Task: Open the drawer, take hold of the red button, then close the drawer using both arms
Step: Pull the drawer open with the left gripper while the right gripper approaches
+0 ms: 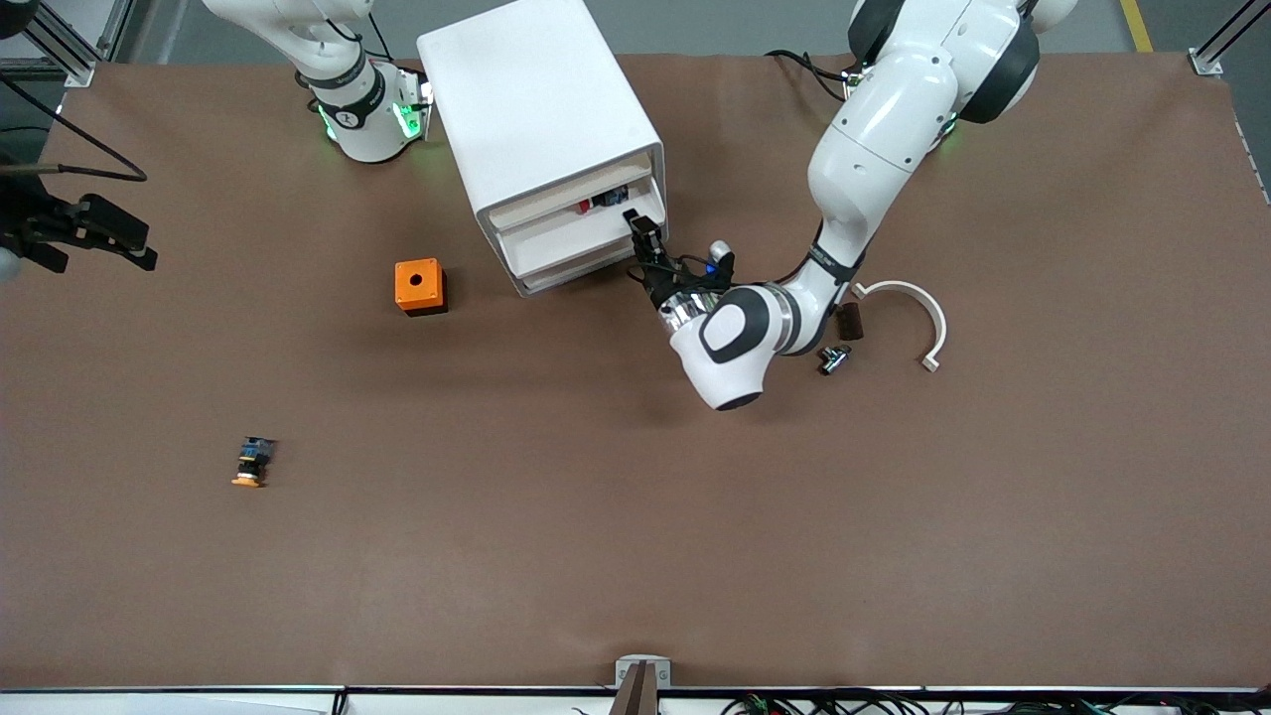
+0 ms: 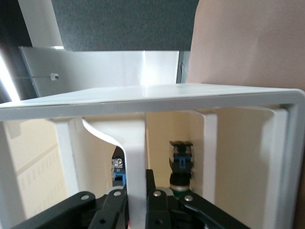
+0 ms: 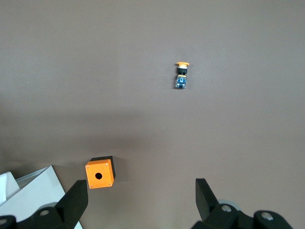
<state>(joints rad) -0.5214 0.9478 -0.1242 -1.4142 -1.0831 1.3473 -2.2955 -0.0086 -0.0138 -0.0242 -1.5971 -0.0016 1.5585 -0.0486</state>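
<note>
Front view: a white cabinet [image 1: 541,129] sits at upper centre. The left gripper [image 1: 643,235] comes in from the right of the frame, its jaws clamped on the handle of a middle drawer [image 1: 576,206], which stands slightly open. The red-capped button [image 1: 584,208] lies inside that drawer, just past the jaws, its long axis seemingly along the drawer front. The left arm is far nearer to it. The right gripper [image 3: 143,202] waits at the frame's left edge, jaws wide apart, holding nothing, over bare table.
</note>
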